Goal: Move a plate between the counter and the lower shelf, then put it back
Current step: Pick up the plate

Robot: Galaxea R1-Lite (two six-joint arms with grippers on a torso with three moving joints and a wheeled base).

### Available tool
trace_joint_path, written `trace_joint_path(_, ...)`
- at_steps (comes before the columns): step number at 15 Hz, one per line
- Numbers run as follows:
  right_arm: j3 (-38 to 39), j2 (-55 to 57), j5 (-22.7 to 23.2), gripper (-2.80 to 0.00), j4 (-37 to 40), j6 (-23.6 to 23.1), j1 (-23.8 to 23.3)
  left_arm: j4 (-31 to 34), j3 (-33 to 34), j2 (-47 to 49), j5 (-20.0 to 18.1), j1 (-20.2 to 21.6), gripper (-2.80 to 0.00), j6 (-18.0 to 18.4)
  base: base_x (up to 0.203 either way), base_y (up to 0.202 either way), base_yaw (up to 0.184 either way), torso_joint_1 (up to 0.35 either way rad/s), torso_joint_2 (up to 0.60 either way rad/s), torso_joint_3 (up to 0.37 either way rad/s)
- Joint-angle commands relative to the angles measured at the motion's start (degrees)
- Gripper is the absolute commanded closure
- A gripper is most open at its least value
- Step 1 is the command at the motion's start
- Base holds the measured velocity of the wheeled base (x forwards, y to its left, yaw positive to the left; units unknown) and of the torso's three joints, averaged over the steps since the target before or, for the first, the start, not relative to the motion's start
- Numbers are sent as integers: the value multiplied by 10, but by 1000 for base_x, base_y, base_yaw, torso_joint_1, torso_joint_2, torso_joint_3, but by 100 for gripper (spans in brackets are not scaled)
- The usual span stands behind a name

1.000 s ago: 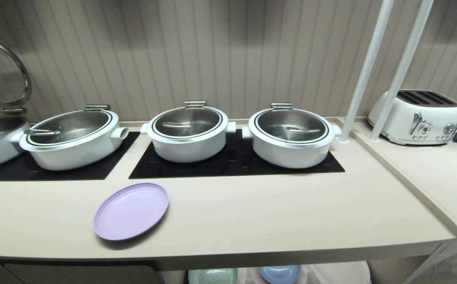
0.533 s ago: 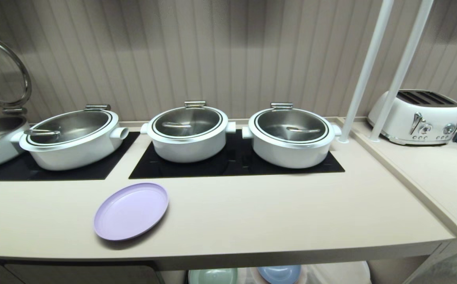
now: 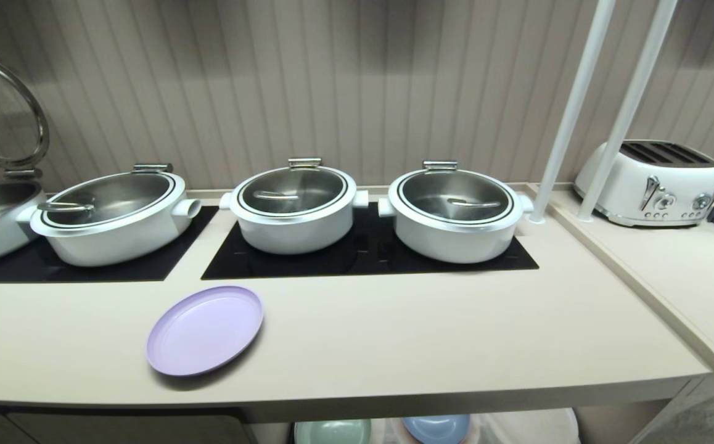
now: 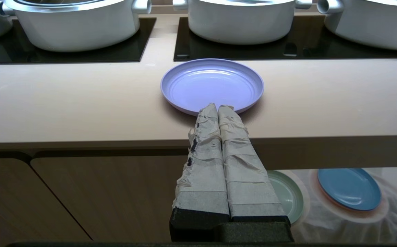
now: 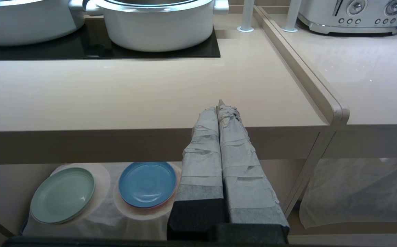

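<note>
Lilac plate [image 3: 205,330] lies flat on the counter [image 3: 431,333], left of centre. Left gripper [image 4: 218,107] and right gripper [image 5: 221,104] both closed, empty. Looks light, stiff, slick: pinch the low rim.

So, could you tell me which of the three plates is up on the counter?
The round lilac-purple plate; the mint-green plate and blue plate lie on the white cloth below.

Lilac plate [image 3: 205,330] lies flat on beige counter [image 3: 425,333].
</note>
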State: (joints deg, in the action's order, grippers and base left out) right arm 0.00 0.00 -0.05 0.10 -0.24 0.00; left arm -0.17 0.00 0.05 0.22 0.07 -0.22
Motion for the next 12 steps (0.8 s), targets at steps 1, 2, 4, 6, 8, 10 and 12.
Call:
trace_joint_path(1, 0, 0, 0, 0, 0, 0, -1, 0, 0, 0, 0, 0, 0, 0, 0, 0, 0, 0, 0, 0)
trace_joint_path(2, 0, 0, 0, 0, 0, 0, 0, 0, 0, 0, 0, 0, 0, 0, 0, 0, 0, 0, 0, 0)
trace_joint_path(4, 0, 0, 0, 0, 0, 0, 0, 0, 0, 0, 0, 0, 0, 0, 0, 0, 0, 0, 0, 0)
trace_joint_path(6, 0, 0, 0, 0, 0, 0, 0, 0, 0, 0, 0, 0, 0, -1, 0, 0, 0, 0, 0, 0)
trace_joint_path(8, 0, 0, 0, 0, 0, 0, 0, 0, 0, 0, 0, 0, 0, -1, 0, 0, 0, 0, 0, 0)
trace_joint_path(10, 0, 0, 0, 0, 0, 0, 0, -1, 0, 0, 0, 0, 0, 0, 0, 0, 0, 0, 0, 0)
trace_joint_path(12, 0, 0, 0, 0, 0, 0, 0, 0, 0, 0, 0, 0, 0, 4, 0, 0, 0, 0, 0, 0)
